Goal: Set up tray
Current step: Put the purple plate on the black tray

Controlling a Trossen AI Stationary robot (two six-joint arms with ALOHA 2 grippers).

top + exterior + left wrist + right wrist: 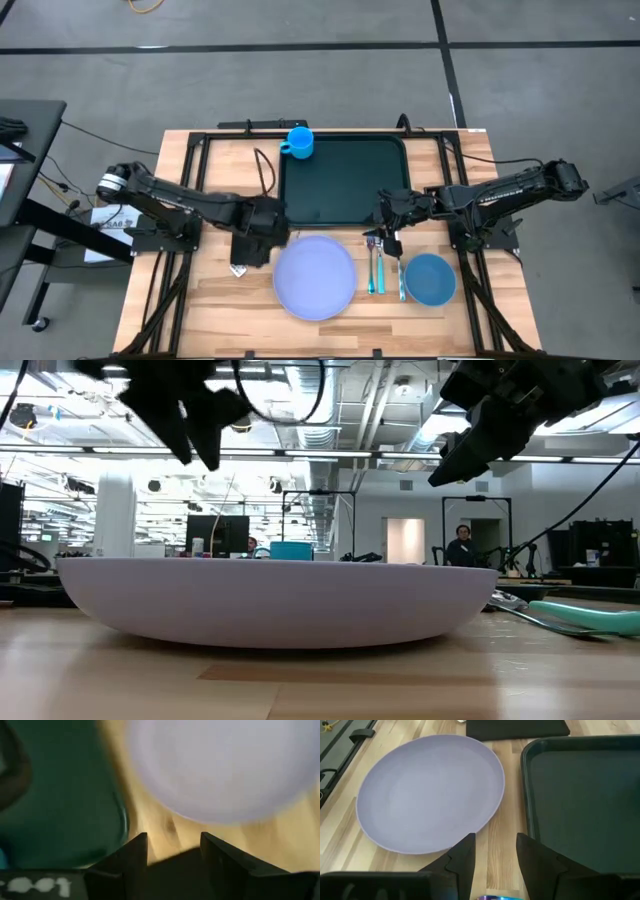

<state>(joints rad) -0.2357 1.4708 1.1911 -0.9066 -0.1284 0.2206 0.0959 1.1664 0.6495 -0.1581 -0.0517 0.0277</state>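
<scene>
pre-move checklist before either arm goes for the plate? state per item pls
1. Left gripper open and empty, beside the plate: ok.
2. Right gripper empty, jaws apart, hanging above the tray's near edge, right of the plate: ok.
3. Tray floor free for the plate: ok; only the blue cup sits at its far left corner.
4. Plate lying flat on the table, not on the tray: ok.
5. Fork and spoon and blue bowl clear of the plate, on its right: ok.
6. Plate rim liftable by the fingers: cannot tell.
</scene>
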